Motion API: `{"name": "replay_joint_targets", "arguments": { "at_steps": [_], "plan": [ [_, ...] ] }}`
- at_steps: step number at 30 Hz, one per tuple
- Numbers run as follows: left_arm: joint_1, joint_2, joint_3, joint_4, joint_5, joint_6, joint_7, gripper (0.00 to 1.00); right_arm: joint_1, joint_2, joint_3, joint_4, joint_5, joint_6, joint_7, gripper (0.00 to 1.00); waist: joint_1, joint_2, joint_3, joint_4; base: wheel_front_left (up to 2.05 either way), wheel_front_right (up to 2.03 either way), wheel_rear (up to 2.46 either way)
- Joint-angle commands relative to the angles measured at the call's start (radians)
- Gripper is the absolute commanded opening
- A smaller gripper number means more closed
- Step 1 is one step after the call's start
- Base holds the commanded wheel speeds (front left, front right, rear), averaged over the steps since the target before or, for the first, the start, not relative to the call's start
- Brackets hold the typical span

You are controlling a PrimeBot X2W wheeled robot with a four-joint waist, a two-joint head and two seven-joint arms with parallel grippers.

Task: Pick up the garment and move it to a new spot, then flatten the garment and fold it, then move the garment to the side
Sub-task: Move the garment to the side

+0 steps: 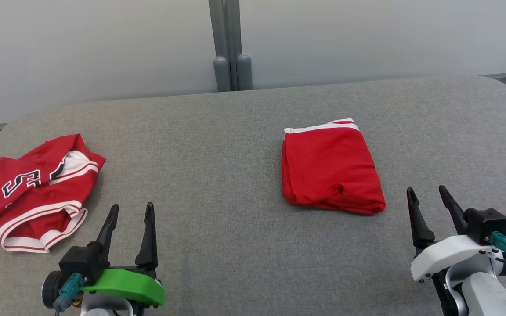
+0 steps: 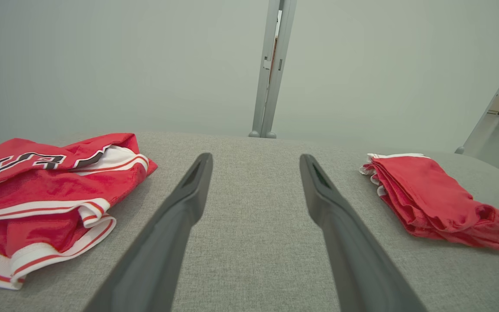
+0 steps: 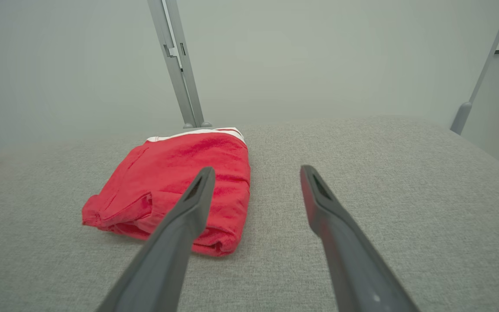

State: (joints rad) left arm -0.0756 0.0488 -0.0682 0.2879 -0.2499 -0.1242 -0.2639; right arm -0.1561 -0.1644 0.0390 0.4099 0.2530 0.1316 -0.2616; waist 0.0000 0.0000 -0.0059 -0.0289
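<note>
Fingers (image 1: 147,237) on both arms stand spread wide with nothing between them. The left gripper (image 1: 131,206) sits at the near left of the grey fabric-covered counter (image 1: 218,145), and the right gripper (image 1: 426,189) at the near right, both pointing away from the robot.

A crumpled red jersey (image 1: 37,193), trimmed in white with black-and-white lettering on its chest, lies bunched at the counter's left end. It is just left of the left gripper and not touching it. A folded red garment (image 1: 330,169) (a neat rectangle with a white band along its far edge) lies right of centre. It is nearer the right gripper than the left and clear of both.

From the right wrist, one finger crosses in front of the folded garment's near edge, though the head view shows the two apart. Behind the counter, a grey post (image 1: 232,44) stands against a pale wall (image 1: 81,48).
</note>
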Motion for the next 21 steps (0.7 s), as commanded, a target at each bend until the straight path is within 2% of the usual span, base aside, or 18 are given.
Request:
{"name": "replay_joint_targets", "arguments": {
  "at_steps": [1, 6, 8, 10, 17, 21],
  "plan": [
    [0.013, 0.003, 0.000, -0.005, -0.003, -0.003, -0.001, 1.00, 0.007, -0.001, -0.001, -0.003, 0.000, -0.002, -0.005, 1.00, 0.0000, 0.0000, 0.002, 0.002, 0.00, 0.00, 0.00],
    [0.009, 0.003, -0.012, -0.010, -0.010, -0.004, -0.001, 1.00, -0.035, -0.021, 0.002, 0.010, 0.008, -0.002, -0.001, 1.00, 0.0000, 0.0000, 0.018, 0.017, 0.00, 0.00, 0.00],
    [0.005, 0.003, -0.017, -0.014, -0.014, -0.004, -0.001, 1.00, -0.066, -0.037, 0.004, 0.025, 0.017, -0.002, 0.034, 1.00, 0.0000, 0.0000, 0.032, 0.030, 0.00, 0.00, 0.00],
    [-0.006, 0.003, -0.023, -0.019, -0.018, -0.003, -0.001, 1.00, -0.109, -0.050, 0.001, 0.036, 0.041, -0.002, 0.079, 1.00, 0.0000, 0.0000, 0.051, 0.047, 0.00, 0.00, 0.00],
    [-0.050, 0.003, -0.057, -0.028, -0.038, 0.002, -0.001, 1.00, -0.247, -0.091, -0.018, 0.139, 0.138, -0.002, 0.357, 1.00, 0.0000, 0.0000, 0.136, 0.135, 0.00, 0.00, 0.00],
    [-0.068, 0.003, -0.076, -0.034, -0.050, 0.006, -0.001, 1.00, -0.298, -0.100, -0.026, 0.188, 0.135, -0.002, 0.418, 1.00, 0.0000, 0.0000, 0.185, 0.178, 0.00, 0.00, 0.00]
  ]
}}
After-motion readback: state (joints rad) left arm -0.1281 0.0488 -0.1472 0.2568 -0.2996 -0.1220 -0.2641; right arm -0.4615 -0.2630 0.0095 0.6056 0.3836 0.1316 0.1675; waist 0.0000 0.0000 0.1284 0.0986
